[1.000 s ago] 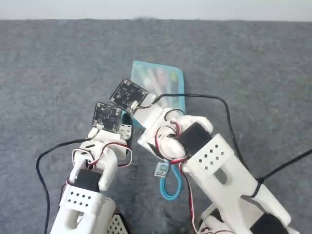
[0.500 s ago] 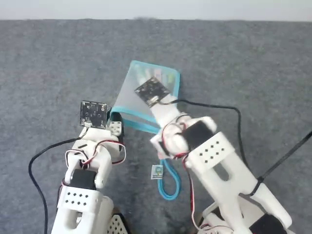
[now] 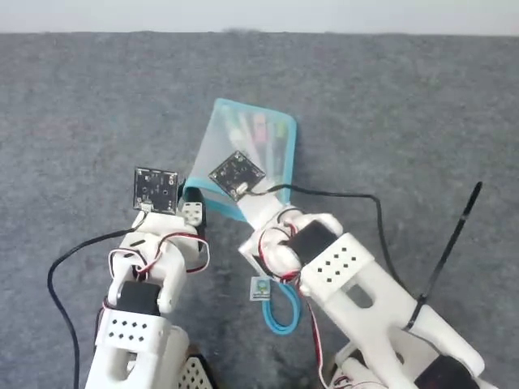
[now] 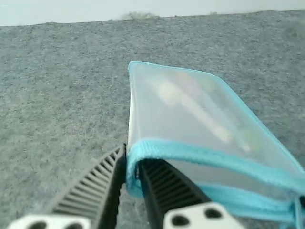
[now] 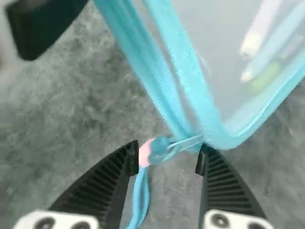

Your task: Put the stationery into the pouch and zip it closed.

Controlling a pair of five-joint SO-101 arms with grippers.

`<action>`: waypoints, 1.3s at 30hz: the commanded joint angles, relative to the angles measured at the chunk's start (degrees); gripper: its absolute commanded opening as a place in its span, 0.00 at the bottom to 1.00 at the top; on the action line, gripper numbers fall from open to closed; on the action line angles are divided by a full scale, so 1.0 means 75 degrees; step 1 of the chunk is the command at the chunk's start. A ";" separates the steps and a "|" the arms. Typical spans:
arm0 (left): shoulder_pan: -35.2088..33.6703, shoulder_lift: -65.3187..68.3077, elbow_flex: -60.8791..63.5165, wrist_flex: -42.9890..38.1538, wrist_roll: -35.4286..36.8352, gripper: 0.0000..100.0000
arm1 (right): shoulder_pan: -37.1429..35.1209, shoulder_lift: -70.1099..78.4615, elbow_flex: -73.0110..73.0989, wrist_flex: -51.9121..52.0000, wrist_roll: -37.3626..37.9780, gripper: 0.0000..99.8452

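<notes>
Translucent turquoise-trimmed zip pouch (image 3: pixel 235 146): on grey tabletop (image 3: pixel 405 97), coloured pens (image 3: pixel 261 130) inside. Left pincer (image 4: pixel 132 163) pinching pouch corner. Right pincer (image 5: pixel 167 151) spread astride zipper pull (image 5: pixel 158 145). Step: zipping. Next: likely clamp pull, draw along.

The pouch (image 3: pixel 229 144) lies on the table (image 3: pixel 405 105) before both arms, stationery (image 3: pixel 261 134) inside, strap (image 3: pixel 281 314) between them

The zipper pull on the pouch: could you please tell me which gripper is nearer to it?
Right. The right gripper is open on either side of the zipper pull; the left gripper is shut on the pouch at the corner at the zipper's other end.
</notes>
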 commanded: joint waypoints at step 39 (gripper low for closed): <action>0.0867 -0.0082 -0.0205 -0.0246 -0.0176 0.01 | -0.0264 -0.0275 -0.2497 0.0873 0.0539 0.01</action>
